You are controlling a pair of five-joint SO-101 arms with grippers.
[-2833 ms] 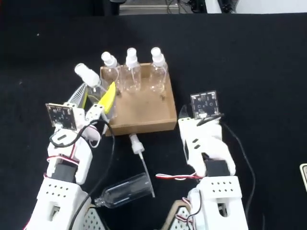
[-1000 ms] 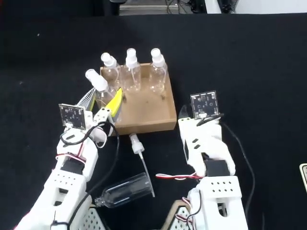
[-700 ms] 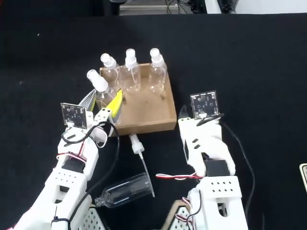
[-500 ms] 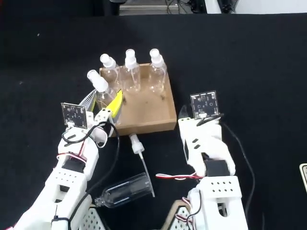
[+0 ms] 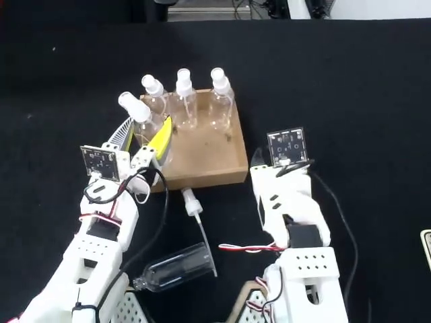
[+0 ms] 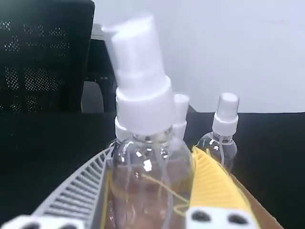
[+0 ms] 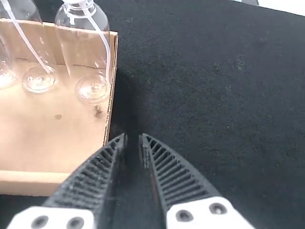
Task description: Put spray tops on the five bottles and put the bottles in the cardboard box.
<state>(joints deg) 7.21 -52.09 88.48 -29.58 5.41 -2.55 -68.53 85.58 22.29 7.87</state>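
Cardboard box point(image 5: 209, 160) holds 3 capped bottles point(image 5: 184, 101) along its far wall. Left gripper point(image 5: 145, 129) clamps a 4th bottle point(image 6: 147, 183), capped, at the box's left edge. Right gripper point(image 7: 133, 139), nearly closed and empty, sits right of the box. Nearer lie a bare bottle point(image 5: 176, 267) and a spray top point(image 5: 192, 204).

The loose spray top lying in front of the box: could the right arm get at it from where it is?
Probably yes. The right gripper holds nothing and sits at a near corner of the cardboard box; the spray top lies on open cloth close by, with nothing between them.
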